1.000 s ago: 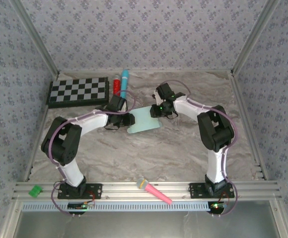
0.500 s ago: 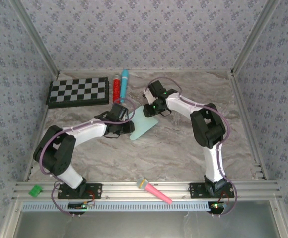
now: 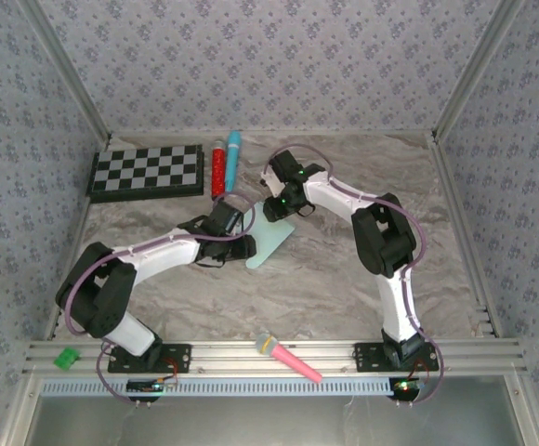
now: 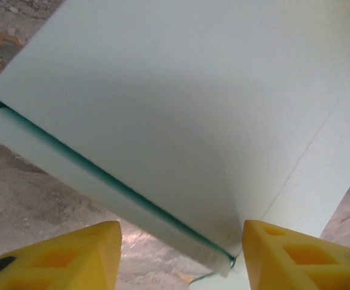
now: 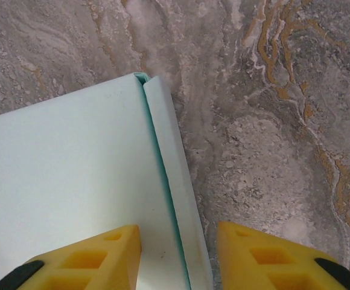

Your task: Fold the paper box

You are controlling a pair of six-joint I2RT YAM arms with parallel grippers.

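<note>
At the bottom middle of the top view, a pink pen-shaped thing with a pale yellow tip [image 3: 288, 358] lies by the metal rail, well apart from the work.

Higher up, near the middle of the frame, the left gripper [image 3: 244, 246] sits at the left edge of the pale mint-blue thin cardboard paper box [image 3: 268, 243]. The paper box lies on the grey marble-look surface [image 3: 344, 279]. A second ago the paper box lay straighter, with a wavy edge at its lower right. Now it is turned counter-clockwise.

In the left wrist view the yellow fingers [image 4: 60, 254] stand apart. A doubled corner of the paper box sits between them and is not squeezed.

Just above the paper box in the top view is the right gripper [image 3: 282, 216], which has swung to the left. In the right wrist view its fingers [image 5: 84, 260] also stand apart, one on each side of a folded edge.

I think both grippers have just let go. That would mean one fold is made and is staying down by itself, with more folds likely to come.

Farther up sit a red tube [image 3: 217, 167] and a cyan tube [image 3: 233, 158]. A black-and-white checkerboard [image 3: 147, 171] is at the upper left.
</note>
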